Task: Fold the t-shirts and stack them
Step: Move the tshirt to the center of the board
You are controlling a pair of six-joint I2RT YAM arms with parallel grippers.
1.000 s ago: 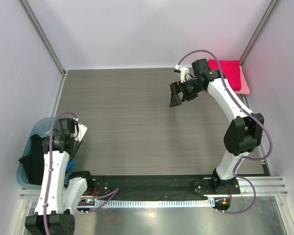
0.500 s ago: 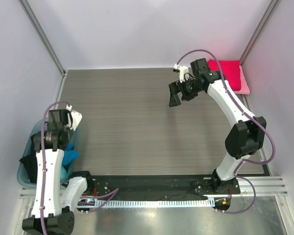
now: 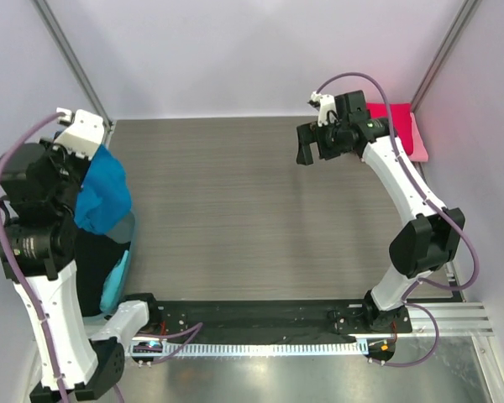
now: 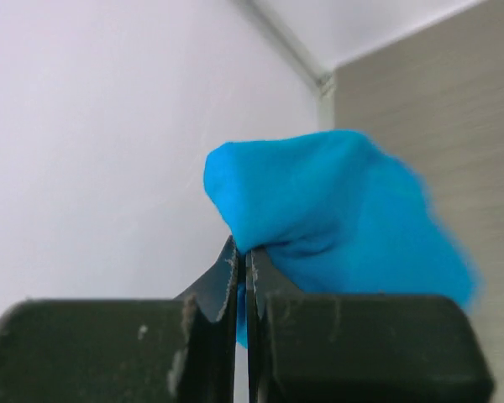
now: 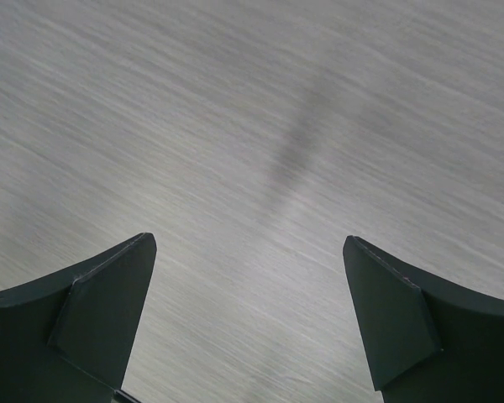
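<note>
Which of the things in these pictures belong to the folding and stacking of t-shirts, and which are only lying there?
Belong to the job:
blue t-shirt, hanging in the air at the left
crimson t-shirt, folded in the far right corner
pale pink t-shirt, showing beneath the crimson one
black t-shirt, in the tub

Only there:
teal tub
grey table

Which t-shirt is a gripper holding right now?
The bright blue t-shirt, pinched in the left gripper and hanging free; the crimson t-shirt and pink t-shirt lie in the far right corner.
</note>
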